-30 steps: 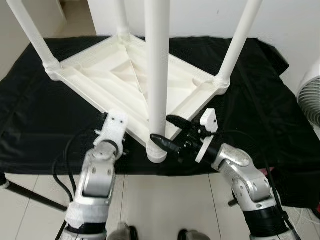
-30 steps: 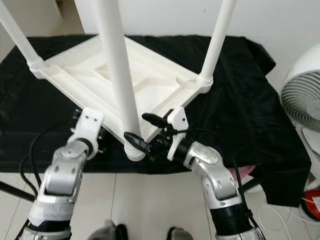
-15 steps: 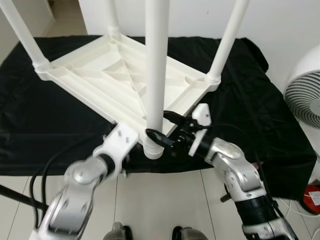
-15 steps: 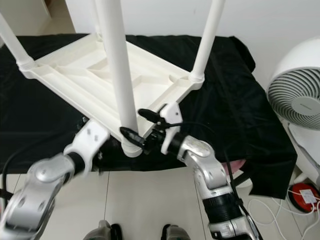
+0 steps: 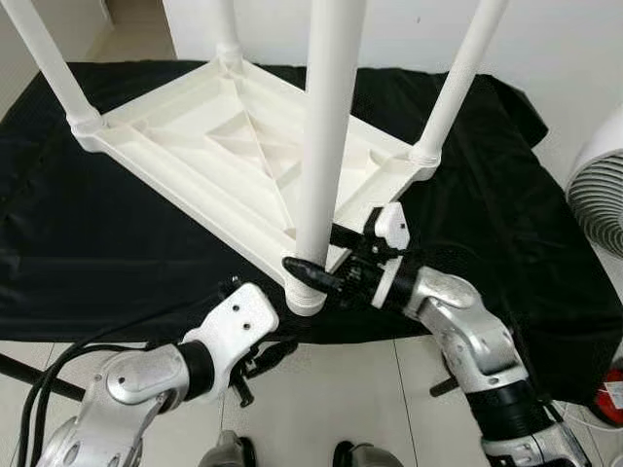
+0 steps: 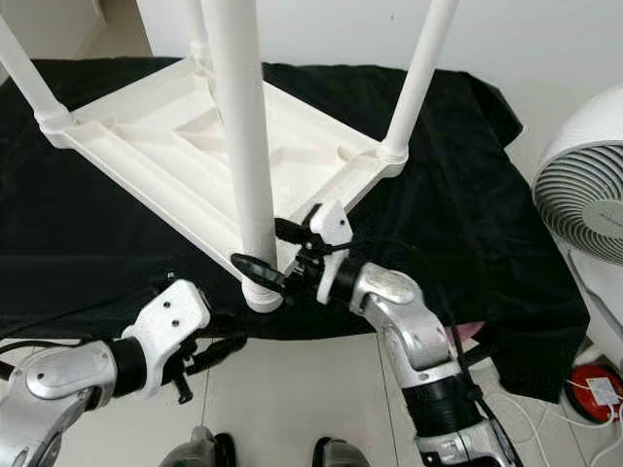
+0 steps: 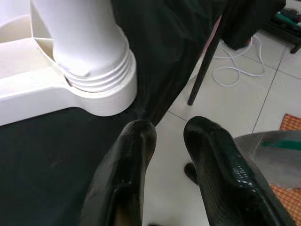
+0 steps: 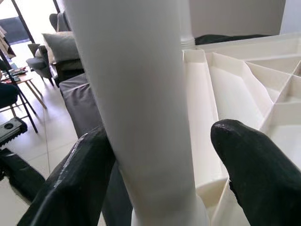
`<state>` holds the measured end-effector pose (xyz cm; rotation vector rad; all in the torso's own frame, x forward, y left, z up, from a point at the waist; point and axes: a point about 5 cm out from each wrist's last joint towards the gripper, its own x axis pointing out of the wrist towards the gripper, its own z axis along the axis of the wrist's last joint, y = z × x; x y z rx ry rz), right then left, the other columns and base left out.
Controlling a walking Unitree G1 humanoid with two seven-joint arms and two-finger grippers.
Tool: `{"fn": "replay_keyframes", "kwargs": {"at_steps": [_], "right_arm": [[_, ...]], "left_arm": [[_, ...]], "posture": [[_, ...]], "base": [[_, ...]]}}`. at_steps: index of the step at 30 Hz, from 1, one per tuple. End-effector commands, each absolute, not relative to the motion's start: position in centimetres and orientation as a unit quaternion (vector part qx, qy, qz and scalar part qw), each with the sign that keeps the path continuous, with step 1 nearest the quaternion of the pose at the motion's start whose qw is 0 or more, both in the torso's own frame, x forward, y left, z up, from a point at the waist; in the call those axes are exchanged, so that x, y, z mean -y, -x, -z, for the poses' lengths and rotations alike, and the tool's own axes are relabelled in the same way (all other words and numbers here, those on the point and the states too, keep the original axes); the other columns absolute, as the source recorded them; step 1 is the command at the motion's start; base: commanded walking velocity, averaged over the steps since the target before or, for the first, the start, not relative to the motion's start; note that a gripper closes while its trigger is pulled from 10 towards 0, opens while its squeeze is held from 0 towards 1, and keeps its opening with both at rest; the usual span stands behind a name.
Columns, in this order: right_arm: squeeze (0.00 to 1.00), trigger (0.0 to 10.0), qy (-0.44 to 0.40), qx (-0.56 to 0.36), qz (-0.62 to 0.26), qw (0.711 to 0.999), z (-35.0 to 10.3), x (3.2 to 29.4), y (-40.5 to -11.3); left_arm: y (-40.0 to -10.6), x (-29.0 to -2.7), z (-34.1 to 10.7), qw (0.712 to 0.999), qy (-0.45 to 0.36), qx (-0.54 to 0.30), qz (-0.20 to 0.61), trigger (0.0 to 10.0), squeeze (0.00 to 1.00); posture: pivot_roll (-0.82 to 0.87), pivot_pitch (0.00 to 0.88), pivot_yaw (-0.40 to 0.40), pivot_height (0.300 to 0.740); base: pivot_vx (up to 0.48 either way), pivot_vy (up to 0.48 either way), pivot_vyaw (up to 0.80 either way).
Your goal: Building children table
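The white children's table (image 5: 243,156) lies upside down on a worktop covered in black cloth (image 5: 88,233), its four legs pointing up – the nearest leg (image 5: 326,146) stands at the corner closest to the robot, seated in a ribbed socket (image 7: 101,77). The right pincer (image 5: 326,258) reaches in low at that leg, its two black fingers (image 8: 244,160) spread either side of the tube just above the socket; one finger touches the leg, the other stands a little off it. The left pincer (image 6: 219,352) hangs lower, beyond the worktop's front edge over the tiled floor (image 6: 292,389), its fingers (image 7: 134,141) slightly parted and holding nothing – a white fan (image 6: 584,185) stands off to the right
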<state>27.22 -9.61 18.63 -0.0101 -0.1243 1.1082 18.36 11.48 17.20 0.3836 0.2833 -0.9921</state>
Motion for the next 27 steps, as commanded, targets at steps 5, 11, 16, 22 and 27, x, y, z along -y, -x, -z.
{"fn": "replay_keyframes", "kwargs": {"at_steps": [5, 11, 16, 22, 27], "right_arm": [[0.00, 10.0, -0.019, 0.067, -0.530, 0.845, -19.8, 11.3, -26.1], [0.00, 10.0, -0.008, 0.068, -0.519, 0.852, -19.8, 12.0, -25.7], [0.00, 0.0, -0.003, 0.046, -0.520, 0.853, -19.5, 12.6, -25.3], [0.00, 0.0, -0.004, 0.036, -0.527, 0.849, -19.4, 12.3, -25.5], [0.00, 0.0, -0.002, 0.037, -0.537, 0.843, -19.3, 11.5, -25.9]], "left_arm": [[-17.6, -11.7, -17.1, 0.838, -0.183, -0.145, 0.494, 10.0, 0.00], [-17.7, -11.7, -16.9, 0.837, -0.179, -0.147, 0.496, 10.0, 0.00], [-17.8, -11.6, -16.8, 0.837, -0.176, -0.147, 0.497, 10.0, 0.00], [-17.8, -11.4, -16.8, 0.838, -0.174, -0.146, 0.497, 10.0, 0.00], [-17.8, -11.2, -16.8, 0.838, -0.171, -0.143, 0.497, 10.0, 0.00]], "posture": [[-0.07, 0.113, -0.006, 0.740], [-0.07, 0.113, -0.004, 0.740], [-0.08, 0.115, -0.003, 0.740], [-0.08, 0.121, -0.009, 0.740], [-0.07, 0.124, -0.012, 0.740]], "base": [[0.000, 0.000, 0.00], [0.000, 0.000, 0.00], [0.000, 0.000, 0.00], [0.000, 0.000, 0.00], [0.000, 0.000, 0.00]]}}
